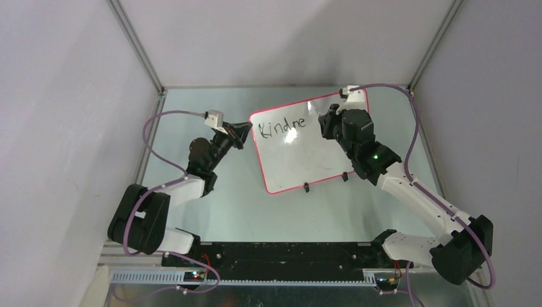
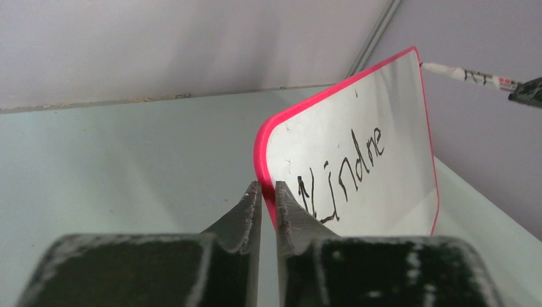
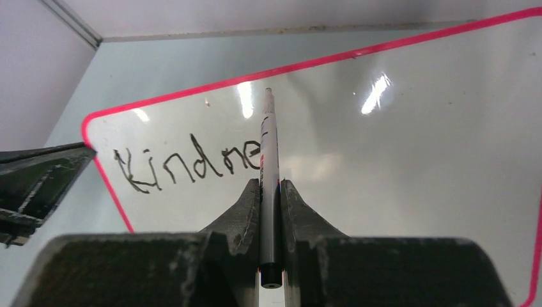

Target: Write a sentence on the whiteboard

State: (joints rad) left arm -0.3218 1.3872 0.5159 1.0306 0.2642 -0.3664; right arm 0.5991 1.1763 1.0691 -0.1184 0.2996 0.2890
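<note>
Note for you, top view: the pale green table (image 1: pixel 255 211) fills the middle of the frame. The whiteboard (image 1: pixel 313 157) sits just right of centre in the upper half, turned a little anticlockwise, with its two black clip feet (image 1: pixel 307 187) on the lower edge. The left gripper (image 2: pixel 267 190) comes in from centre left and is clamped on the board's red rim at the left edge; your left wrist view shows the rim pinched between the fingers. The right gripper (image 3: pixel 270 187) hangs over the board's upper right part, clenched around a white marker (image 3: pixel 269 137) that points up the frame. You cannot tell whether the tip touches the board. The sentence (image 3: pixel 185 167) so far reads "Kindne", in black, along the board's upper left.
</note>
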